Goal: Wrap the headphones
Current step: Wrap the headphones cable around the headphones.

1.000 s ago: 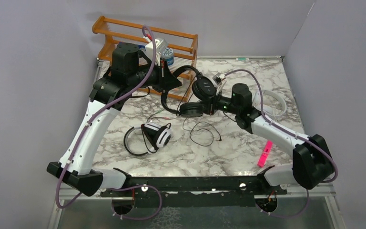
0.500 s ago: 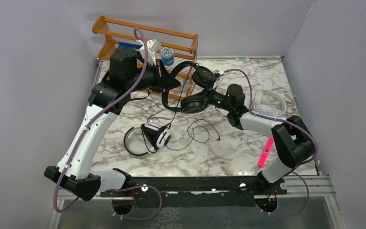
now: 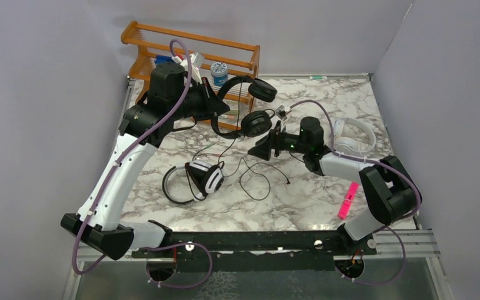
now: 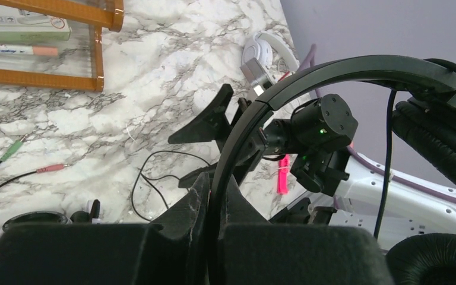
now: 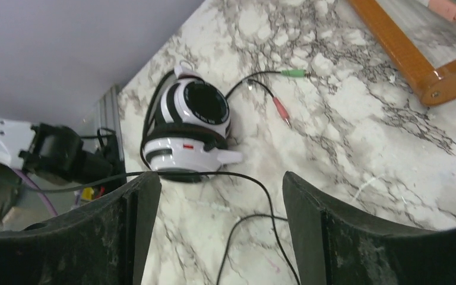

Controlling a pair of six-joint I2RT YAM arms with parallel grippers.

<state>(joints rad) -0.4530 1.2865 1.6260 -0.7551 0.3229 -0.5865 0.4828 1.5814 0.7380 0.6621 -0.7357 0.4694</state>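
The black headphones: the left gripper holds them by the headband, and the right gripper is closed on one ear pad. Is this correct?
No: the right gripper is open and holds nothing, as the right wrist view shows. The left gripper does hold the black headphones by the headband.

Table [image 3: 287, 206]: a white-and-grey marbled top is carrying everything.
Wooden rack [image 3: 187, 39]: is standing at the far left corner, by the back wall.
White headphones with black pads [image 3: 205, 177]: are lying left of centre, band curving leftward.
Black cord [image 3: 259, 181]: is sprawling in loose loops just to their right.
Green plug [image 5: 294, 73], pink plug [image 5: 281, 111]: are lying side by side between those headphones and the rack.
All-white headphones [image 3: 357, 132]: are resting at the far right.
Pink pen-like object [image 3: 347, 200]: is lying near the right edge, well apart from the rest.
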